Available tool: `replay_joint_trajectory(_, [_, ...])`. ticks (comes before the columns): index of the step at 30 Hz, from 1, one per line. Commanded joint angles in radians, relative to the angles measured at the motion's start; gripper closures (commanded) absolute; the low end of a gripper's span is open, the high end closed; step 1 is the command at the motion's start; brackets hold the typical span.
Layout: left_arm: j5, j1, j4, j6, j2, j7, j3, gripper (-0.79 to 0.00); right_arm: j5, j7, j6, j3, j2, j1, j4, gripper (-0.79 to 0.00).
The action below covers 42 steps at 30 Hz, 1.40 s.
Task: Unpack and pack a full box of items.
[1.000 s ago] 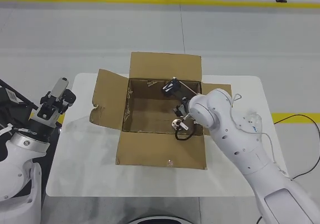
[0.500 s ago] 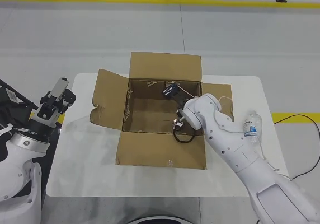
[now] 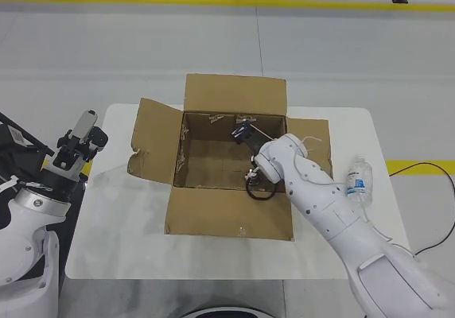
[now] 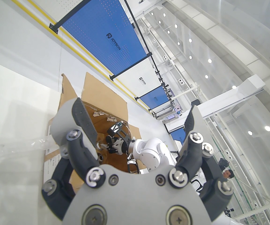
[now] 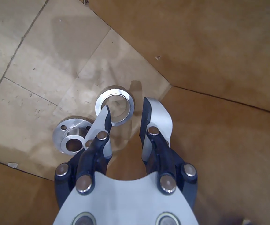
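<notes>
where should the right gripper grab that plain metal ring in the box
Pinch the ring by its rim, one finger in the bore and one outside, coming straight down. It lies flat on the box floor, bore up, and the flange sits close beside it.

- The left arm (image 3: pixel 30 208) stands off the table's (image 3: pixel 132 254) left edge, forearm raised toward the far-left corner.
- The left gripper (image 4: pixel 136 105) sits just outside that edge, near the far-left corner. It is tilted upward and faces across the table toward the other arm.
- Its fingers (image 4: pixel 83 120) are spread wide, dark pads facing each other.
- The right arm (image 3: pixel 327 211) runs from the near-right corner diagonally over the table toward its middle.
- Its wrist (image 3: pixel 279 159) is bent, turning the gripper downward.
- The right gripper (image 5: pixel 126 105) points down over the middle of the table, a little toward the right edge.
- Its fingers (image 5: pixel 158 115) are parted, with a moderate gap between the pads.
</notes>
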Motion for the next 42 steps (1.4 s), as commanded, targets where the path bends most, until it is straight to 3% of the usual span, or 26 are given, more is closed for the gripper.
replay_joint_trajectory(1, [0.0,0.0,0.0,0.0,0.0,0.0,0.0,-0.785,-0.004,-0.003,0.002,-0.002,-0.005,0.003,0.014,-0.323])
replay_joint_trajectory(15, [0.0,0.0,0.0,0.0,0.0,0.0,0.0,-0.785,0.117,0.008,-0.126,0.039,-0.029,0.01,0.059,-0.326])
replay_joint_trajectory(26, [0.0,0.0,0.0,0.0,0.0,0.0,0.0,-0.785,0.105,0.029,-0.114,0.058,-0.034,0.012,0.091,-0.326])
replay_joint_trajectory(31, [0.0,0.0,0.0,0.0,0.0,0.0,0.0,-0.785,0.12,0.026,-0.123,0.058,-0.042,0.016,0.117,-0.243])
replay_joint_trajectory(35, [0.0,0.0,0.0,0.0,0.0,0.0,0.0,-0.785,0.135,0.021,-0.136,0.061,-0.048,0.02,0.131,0.0])
replay_joint_trajectory(42, [0.0,0.0,0.0,0.0,0.0,0.0,0.0,-0.785,0.175,0.009,-0.154,0.099,-0.046,0.023,0.098,0.0])
